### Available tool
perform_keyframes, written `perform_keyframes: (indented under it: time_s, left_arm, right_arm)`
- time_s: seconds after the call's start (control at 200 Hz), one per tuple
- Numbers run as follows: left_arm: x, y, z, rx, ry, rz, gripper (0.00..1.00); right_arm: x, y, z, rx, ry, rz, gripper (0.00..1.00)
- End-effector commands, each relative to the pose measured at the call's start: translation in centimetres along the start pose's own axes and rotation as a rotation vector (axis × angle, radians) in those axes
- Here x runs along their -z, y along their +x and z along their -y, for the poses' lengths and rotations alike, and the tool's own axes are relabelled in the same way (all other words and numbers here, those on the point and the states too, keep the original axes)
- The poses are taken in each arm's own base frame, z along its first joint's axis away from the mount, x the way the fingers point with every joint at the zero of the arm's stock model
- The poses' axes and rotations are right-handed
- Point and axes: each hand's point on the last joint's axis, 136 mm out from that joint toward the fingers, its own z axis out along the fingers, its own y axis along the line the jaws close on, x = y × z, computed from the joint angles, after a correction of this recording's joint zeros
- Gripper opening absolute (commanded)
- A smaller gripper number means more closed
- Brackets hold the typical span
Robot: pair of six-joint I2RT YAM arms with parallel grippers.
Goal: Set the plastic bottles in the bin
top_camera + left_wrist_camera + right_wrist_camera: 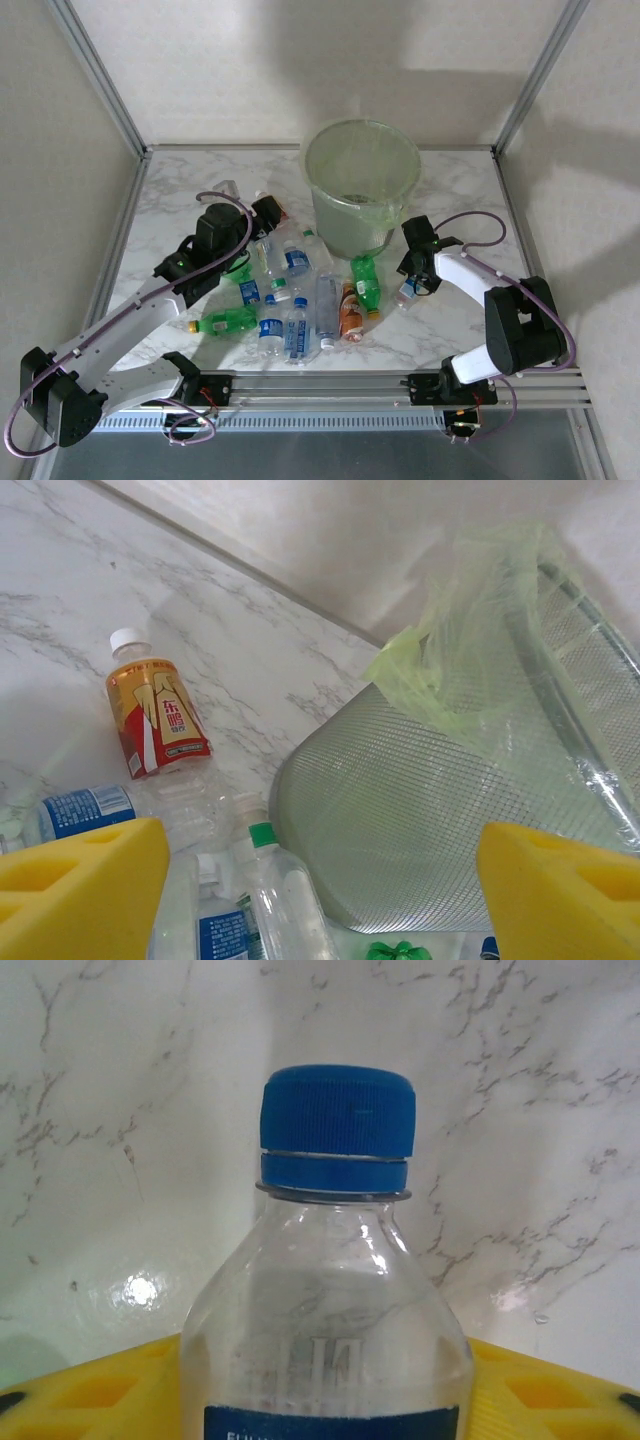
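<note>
Several plastic bottles (296,330) lie in a heap on the marble table in front of the bin (350,215), among them a green one (365,280) and an orange-labelled one (350,310). My left gripper (270,222) hovers open over the heap's far left part. In the left wrist view its fingers (90,880) straddle clear bottles (285,890), with a red-labelled bottle (155,720) beyond and the bin's mesh wall (430,810) to the right. To the right of the bin, my right gripper (415,275) is closing on a clear bottle with a blue cap (335,1110), its yellow pads (100,1395) on both sides.
Metal frame posts stand at the table's back corners (140,150). The bin's thin liner (450,680) drapes over its rim. Bare marble lies at the table's right (470,200) and far left (165,200).
</note>
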Motion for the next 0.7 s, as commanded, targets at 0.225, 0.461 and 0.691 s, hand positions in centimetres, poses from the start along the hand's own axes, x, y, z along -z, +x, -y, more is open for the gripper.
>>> perform_keyframes:
  time_s: [0.225, 0.461, 0.691]
  left_arm:
    - [0.4, -0.3, -0.3, 0.024, 0.005, 0.004, 0.8]
    - [0.4, -0.2, -0.8, 0.026, -0.012, -0.008, 0.8]
    - [0.8, -0.4, -1.5, 0.031, -0.031, -0.005, 0.8]
  right_arm:
    - [3.1, -2.3, 0.9, -0.008, 0.016, 0.099, 0.49]
    - [14.9, -9.0, -1.2, -0.033, -0.134, 0.348, 0.48]
    - [26.4, -14.1, -3.3, -0.064, -0.311, 0.555, 0.45]
